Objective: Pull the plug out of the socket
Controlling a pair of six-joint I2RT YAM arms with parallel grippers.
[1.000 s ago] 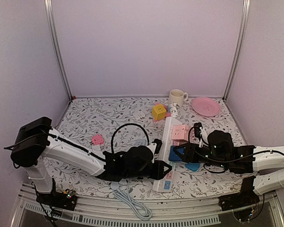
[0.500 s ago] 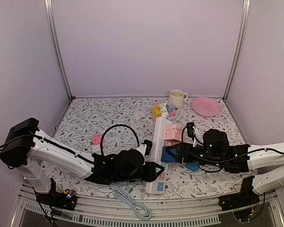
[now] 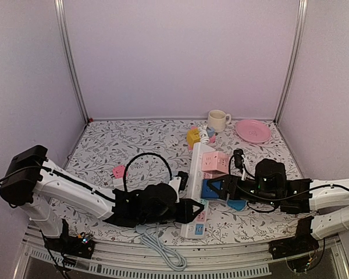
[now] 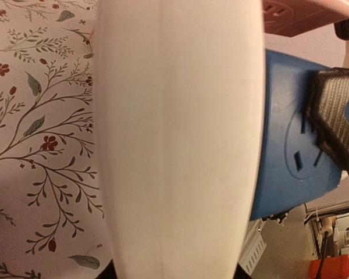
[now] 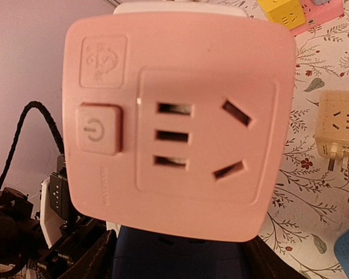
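A white power strip is held up lengthwise over the middle of the table and fills the left wrist view. A pink cube plug and a blue cube plug sit on its right side. My left gripper is shut on the strip's near part. My right gripper is shut on the blue cube plug. In the right wrist view the blue cube sits between my fingers, under the pink cube. The left wrist view shows the blue cube against the strip.
A yellow cube plug, a white mug and a pink plate stand at the back. A small pink adapter lies left, a cream adapter right of the strip. A white cable hangs over the front edge.
The power strip and both grippers have shifted left; the strip's far end now lies in front of the yellow cube. Both grips are unchanged.
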